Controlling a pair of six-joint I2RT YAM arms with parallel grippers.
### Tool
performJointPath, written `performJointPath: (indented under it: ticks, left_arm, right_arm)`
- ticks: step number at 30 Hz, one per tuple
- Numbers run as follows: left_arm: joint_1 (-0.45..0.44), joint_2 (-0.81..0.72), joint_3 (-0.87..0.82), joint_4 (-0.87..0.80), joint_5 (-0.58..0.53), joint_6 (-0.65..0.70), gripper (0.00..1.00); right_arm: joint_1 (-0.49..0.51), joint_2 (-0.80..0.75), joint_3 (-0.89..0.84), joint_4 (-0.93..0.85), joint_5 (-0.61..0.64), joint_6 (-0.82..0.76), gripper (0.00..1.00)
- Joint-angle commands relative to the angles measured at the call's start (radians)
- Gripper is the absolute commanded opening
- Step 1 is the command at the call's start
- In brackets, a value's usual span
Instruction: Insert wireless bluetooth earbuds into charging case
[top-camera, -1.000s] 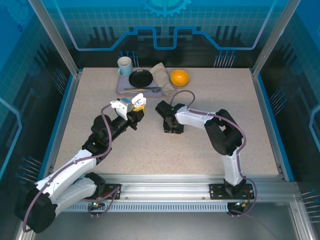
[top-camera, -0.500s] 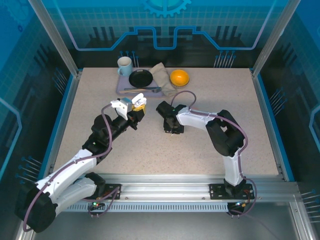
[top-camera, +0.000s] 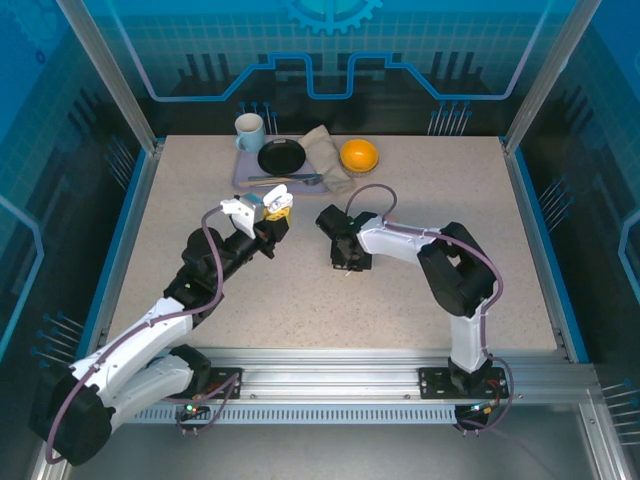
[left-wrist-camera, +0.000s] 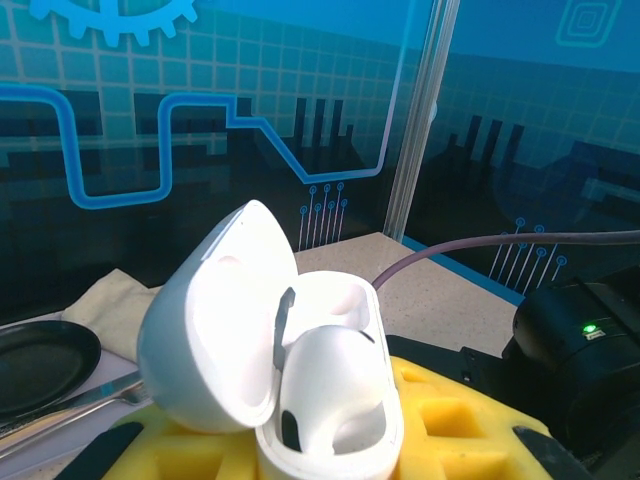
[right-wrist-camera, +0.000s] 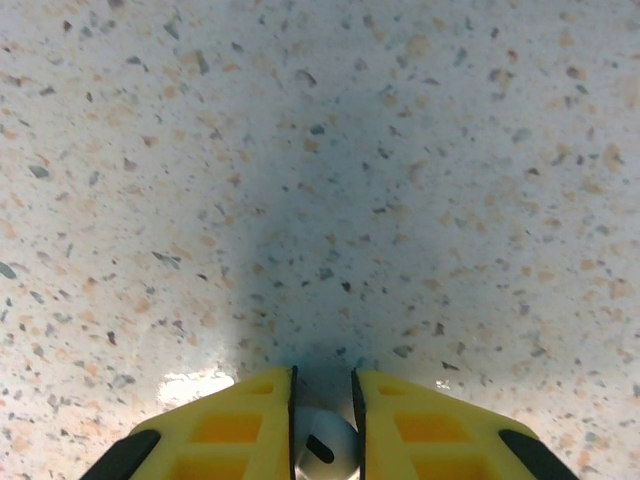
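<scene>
The charging case (left-wrist-camera: 388, 425) stands open, pinched between the yellow pads (left-wrist-camera: 455, 425) of the left claw (left-wrist-camera: 325, 455). Its lid (left-wrist-camera: 210, 330) is swung back to the left. A rounded white piece that looks like a seated earbud (left-wrist-camera: 335, 385) fills the front of the case's base. The left wrist view gives this look inside. From above, the case (top-camera: 277, 197) shows as a small white shape at the left claw (top-camera: 278, 208), raised off the tabletop (top-camera: 420, 200).

The right claw (top-camera: 345, 265) points straight down at the tabletop's middle. Its wrist view shows the yellow fingers (right-wrist-camera: 230, 430) pressed in on a small round white earbud (right-wrist-camera: 322, 448), held just over the speckled surface; the overhead view shows it only as a small white sliver.

At the back of the tabletop a lavender tray (top-camera: 241, 176) carries a mug (top-camera: 249, 130) and a black plate (top-camera: 281, 157). A folded cloth (top-camera: 322, 150) lies beside them, and an orange bowl (top-camera: 359, 154) sits just right of the cloth.
</scene>
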Motion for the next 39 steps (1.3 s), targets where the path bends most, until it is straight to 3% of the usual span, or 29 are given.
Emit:
performJointPath:
  ticks: [1,12,17,19,27,34,39]
  left_arm:
    - [0.008,0.001,0.042,0.004,0.023,-0.005,0.0]
    - [0.008,0.007,0.04,-0.005,0.032,-0.01,0.0]
    - [0.007,0.009,0.039,-0.002,0.033,-0.016,0.0]
    - [0.008,0.009,0.037,0.002,0.032,-0.015,0.0]
    - [0.008,0.012,0.039,0.004,0.037,-0.019,0.0]
    - [0.007,-0.003,0.025,0.009,0.034,-0.027,0.0]
    - [0.009,-0.006,0.024,0.009,0.033,-0.026,0.0]
  right_arm:
    - [0.0,-0.052,-0.017,-0.04,0.015,-0.01,0.2]
    - [-0.002,-0.128,-0.044,-0.044,0.045,-0.035,0.24]
    - [0.003,-0.128,-0.058,-0.088,0.045,0.059,0.5]
    - [0.007,-0.145,-0.076,-0.076,0.04,0.097,0.53]
    - [0.014,-0.129,-0.064,-0.124,0.064,0.15,0.55]
    - [0.063,-0.166,-0.107,-0.125,0.048,0.407,0.6]
    - [0.094,-0.15,-0.108,-0.076,0.014,0.502,0.6]
